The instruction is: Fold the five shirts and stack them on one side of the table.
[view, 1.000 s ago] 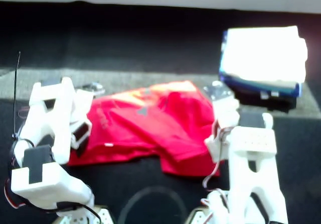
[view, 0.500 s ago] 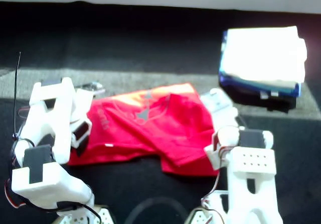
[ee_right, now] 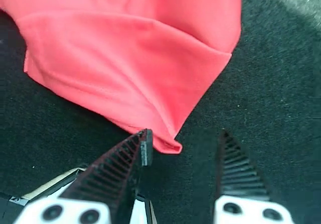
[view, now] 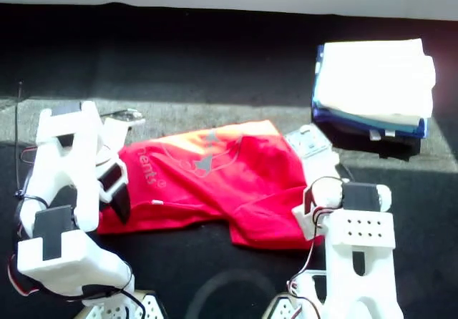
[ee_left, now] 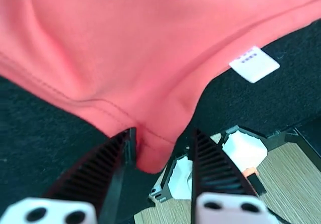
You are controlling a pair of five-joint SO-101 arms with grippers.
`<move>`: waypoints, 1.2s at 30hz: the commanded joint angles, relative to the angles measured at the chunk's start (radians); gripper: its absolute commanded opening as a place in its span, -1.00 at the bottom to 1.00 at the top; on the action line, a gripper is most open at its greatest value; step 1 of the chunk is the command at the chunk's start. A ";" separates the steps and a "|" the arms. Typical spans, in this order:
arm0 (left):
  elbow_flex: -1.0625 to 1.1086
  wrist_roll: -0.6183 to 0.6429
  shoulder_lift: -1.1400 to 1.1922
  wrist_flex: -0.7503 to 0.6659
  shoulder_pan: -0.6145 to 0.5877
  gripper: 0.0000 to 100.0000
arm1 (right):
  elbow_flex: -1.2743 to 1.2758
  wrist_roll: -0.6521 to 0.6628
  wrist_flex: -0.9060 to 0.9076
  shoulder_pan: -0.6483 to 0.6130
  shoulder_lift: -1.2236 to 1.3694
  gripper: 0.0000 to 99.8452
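Observation:
A red shirt lies crumpled and partly spread on the dark table, print side up, between the two arms. My left gripper is at the shirt's left hem. In the left wrist view it is open, its fingers straddling a low fold of the red shirt near a white tag. My right gripper is over the shirt's right side. In the right wrist view it is open just above a folded corner of the red shirt, holding nothing.
A stack of folded shirts, white on top of blue and dark ones, sits at the far right of the table. A sunlit grey band crosses the dark cloth behind the red shirt. Both arm bases stand at the near edge.
The right arm opened its gripper, and the right part of the shirt is still bunched. The left arm shifted slightly, its gripper now at the shirt's left hem.

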 commanded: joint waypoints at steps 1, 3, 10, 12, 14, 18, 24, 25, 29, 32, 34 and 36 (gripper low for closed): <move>-0.211 -0.005 -0.045 0.109 -0.025 -0.63 | -0.173 0.005 0.068 -0.053 -0.019 -0.56; -0.326 -0.005 -0.045 0.135 -0.036 -0.63 | -0.257 0.005 0.099 -0.076 -0.019 -0.56; -0.395 0.064 -0.015 0.109 0.027 -1.00 | -0.343 -0.055 -0.074 -0.099 0.059 -0.82; -0.343 0.138 0.024 0.063 0.076 -0.96 | -0.321 -0.114 -0.179 -0.113 0.148 -0.99; -0.297 0.169 0.076 -0.003 0.122 -0.98 | -0.323 -0.160 -0.265 -0.143 0.266 -0.93; -0.275 0.242 0.186 -0.106 0.159 -0.98 | -0.403 -0.218 -0.407 -0.206 0.513 -0.99; -0.295 0.252 0.318 -0.210 0.116 -0.98 | -0.636 -0.282 -0.449 -0.243 0.892 -0.99; -0.318 0.252 0.338 -0.224 0.094 -0.98 | -0.676 -0.282 -0.449 -0.242 0.957 -0.99; -0.487 0.252 0.435 -0.256 0.024 -0.98 | -0.837 -0.281 -0.447 -0.217 1.198 -0.99; -0.665 0.252 0.542 -0.249 0.005 -0.98 | -0.966 -0.282 -0.443 -0.188 1.326 -0.99; -0.792 0.252 0.630 -0.249 0.005 -0.98 | -1.036 -0.282 -0.443 -0.170 1.388 -0.99; -0.929 0.255 0.716 -0.245 0.008 -0.98 | -1.096 -0.282 -0.441 -0.156 1.432 -0.99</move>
